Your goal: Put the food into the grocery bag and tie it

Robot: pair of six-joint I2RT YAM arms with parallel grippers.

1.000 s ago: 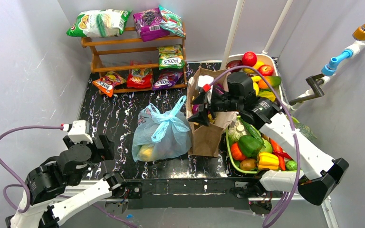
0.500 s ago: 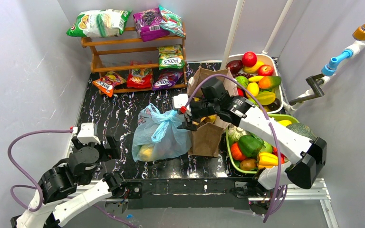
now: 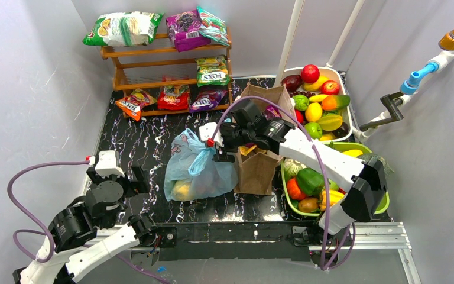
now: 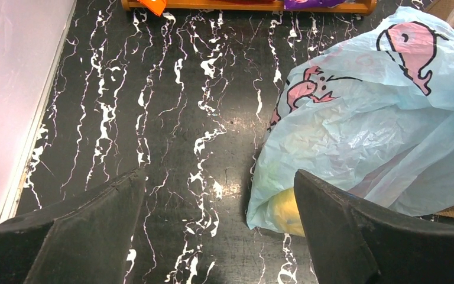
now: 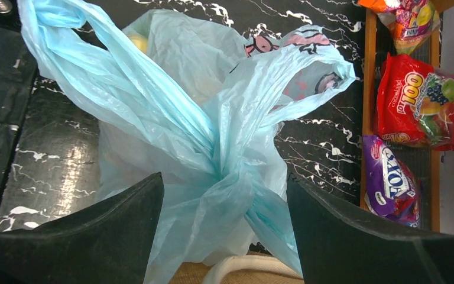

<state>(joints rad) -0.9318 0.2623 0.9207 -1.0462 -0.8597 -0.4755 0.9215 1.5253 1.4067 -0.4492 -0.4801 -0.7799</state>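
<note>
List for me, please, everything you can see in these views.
grocery bag: one, light blue with pink figures; table centre, handles knotted.
paper bag: one, brown; upright beside the grocery bag.
food: many pieces, red, yellow, orange, green; in both tubs, one yellow inside the grocery bag.
white tub: one; back right.
green tub: one; front right.
wooden shelf: one, brown; back left.
snack packets: about seven, mixed colours; on the shelf.
table: one, black with white veins.
left tool: one, black, open; over bare table left of the bag.
right tool: one, black, open; above the knot.
</note>
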